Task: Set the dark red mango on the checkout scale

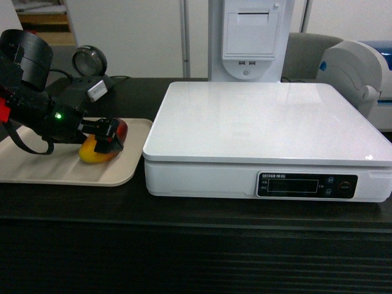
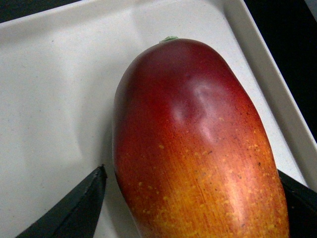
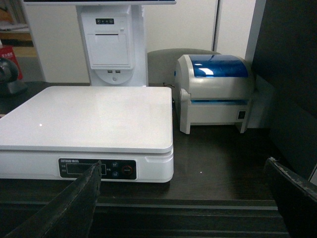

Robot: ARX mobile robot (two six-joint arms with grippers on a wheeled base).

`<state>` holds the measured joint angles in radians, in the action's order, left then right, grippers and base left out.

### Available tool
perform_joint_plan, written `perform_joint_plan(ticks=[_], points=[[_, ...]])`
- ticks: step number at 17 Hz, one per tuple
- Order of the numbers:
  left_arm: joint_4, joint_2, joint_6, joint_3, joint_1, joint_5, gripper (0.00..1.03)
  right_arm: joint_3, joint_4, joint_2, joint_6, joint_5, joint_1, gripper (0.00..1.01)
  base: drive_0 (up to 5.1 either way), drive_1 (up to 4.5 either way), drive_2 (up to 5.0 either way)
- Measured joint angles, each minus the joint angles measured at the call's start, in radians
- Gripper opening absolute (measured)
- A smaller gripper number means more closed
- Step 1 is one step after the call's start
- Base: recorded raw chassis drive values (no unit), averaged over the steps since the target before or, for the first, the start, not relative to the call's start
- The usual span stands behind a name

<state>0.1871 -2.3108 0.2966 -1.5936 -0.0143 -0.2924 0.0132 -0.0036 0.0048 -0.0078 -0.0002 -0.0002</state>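
The dark red mango [image 1: 97, 152] lies on a beige tray [image 1: 37, 168] at the left of the checkout counter [image 1: 184, 245], its red end pointing away from the wrist. My left gripper [image 1: 110, 136] is open and straddles it. In the left wrist view the mango [image 2: 198, 148] fills the space between the jaws of the left gripper [image 2: 192, 171]; a thin gap shows beside the left fingertip [image 2: 96, 183], while the right one sits at the fruit's edge. The white scale [image 1: 263, 122] stands bare just right of the tray. My right gripper [image 3: 183, 162] hangs open and empty before the scale [image 3: 89, 114].
A white receipt-printer stand [image 1: 251, 37] rises behind the scale. A white and blue label printer [image 3: 215, 89] sits at the back right. A round black scanner [image 1: 90, 61] stands behind the tray. The tray's raised rim [image 2: 267, 84] lies between mango and scale.
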Motion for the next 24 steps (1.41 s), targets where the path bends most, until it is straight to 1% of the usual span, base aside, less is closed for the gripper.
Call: perform_joint_plan(ticks=[1, 3, 4, 8, 10, 11, 13, 15, 16, 17, 18, 21, 22, 23, 24], points=[[-0.004, 0.000, 0.002, 0.002, 0.003, 0.000, 0.83, 0.000, 0.000, 0.000, 0.000, 0.000, 0.000, 0.98, 0.0, 0.00, 0.0], [-0.033, 0.005, 0.002, 0.018, 0.006, 0.004, 0.66, 0.000, 0.000, 0.000, 0.000, 0.000, 0.000, 0.98, 0.0, 0.00, 0.0], [-0.040, 0.016, 0.001, 0.033, 0.010, 0.008, 0.63, 0.000, 0.000, 0.000, 0.000, 0.000, 0.000, 0.98, 0.0, 0.00, 0.0], [-0.140, 0.134, -0.015, 0.156, 0.027, 0.006, 0.62, 0.000, 0.000, 0.000, 0.000, 0.000, 0.000, 0.98, 0.0, 0.00, 0.0], [-0.198, 0.261, -0.032, 0.235, 0.059, -0.008, 0.62, 0.000, 0.000, 0.000, 0.000, 0.000, 0.000, 0.98, 0.0, 0.00, 0.0], [-0.216, 0.314, -0.037, 0.261, 0.079, -0.021, 0.62, 0.000, 0.000, 0.000, 0.000, 0.000, 0.000, 0.98, 0.0, 0.00, 0.0], [-0.241, 0.409, -0.061, 0.289, 0.124, -0.053, 0.62, 0.000, 0.000, 0.000, 0.000, 0.000, 0.000, 0.98, 0.0, 0.00, 0.0], [-0.256, 0.474, -0.102, 0.293, 0.184, -0.089, 0.62, 0.000, 0.000, 0.000, 0.000, 0.000, 0.000, 0.98, 0.0, 0.00, 0.0], [-0.264, 0.480, -0.152, 0.262, 0.243, -0.099, 0.62, 0.000, 0.000, 0.000, 0.000, 0.000, 0.000, 0.98, 0.0, 0.00, 0.0], [-0.246, 0.392, -0.237, 0.148, 0.345, -0.065, 0.61, 0.000, 0.000, 0.000, 0.000, 0.000, 0.000, 0.98, 0.0, 0.00, 0.0], [-0.225, 0.352, -0.259, 0.106, 0.375, -0.044, 0.61, 0.000, 0.000, 0.000, 0.000, 0.000, 0.000, 0.98, 0.0, 0.00, 0.0], [-0.194, 0.271, -0.306, 0.028, 0.420, -0.031, 0.61, 0.000, 0.000, 0.000, 0.000, 0.000, 0.000, 0.98, 0.0, 0.00, 0.0], [-0.184, 0.240, -0.328, -0.007, 0.434, -0.027, 0.61, 0.000, 0.000, 0.000, 0.000, 0.000, 0.000, 0.98, 0.0, 0.00, 0.0], [-0.174, 0.218, -0.345, -0.033, 0.443, -0.025, 0.61, 0.000, 0.000, 0.000, 0.000, 0.000, 0.000, 0.98, 0.0, 0.00, 0.0], [-0.164, 0.202, -0.354, -0.053, 0.448, -0.022, 0.61, 0.000, 0.000, 0.000, 0.000, 0.000, 0.000, 0.98, 0.0, 0.00, 0.0]])
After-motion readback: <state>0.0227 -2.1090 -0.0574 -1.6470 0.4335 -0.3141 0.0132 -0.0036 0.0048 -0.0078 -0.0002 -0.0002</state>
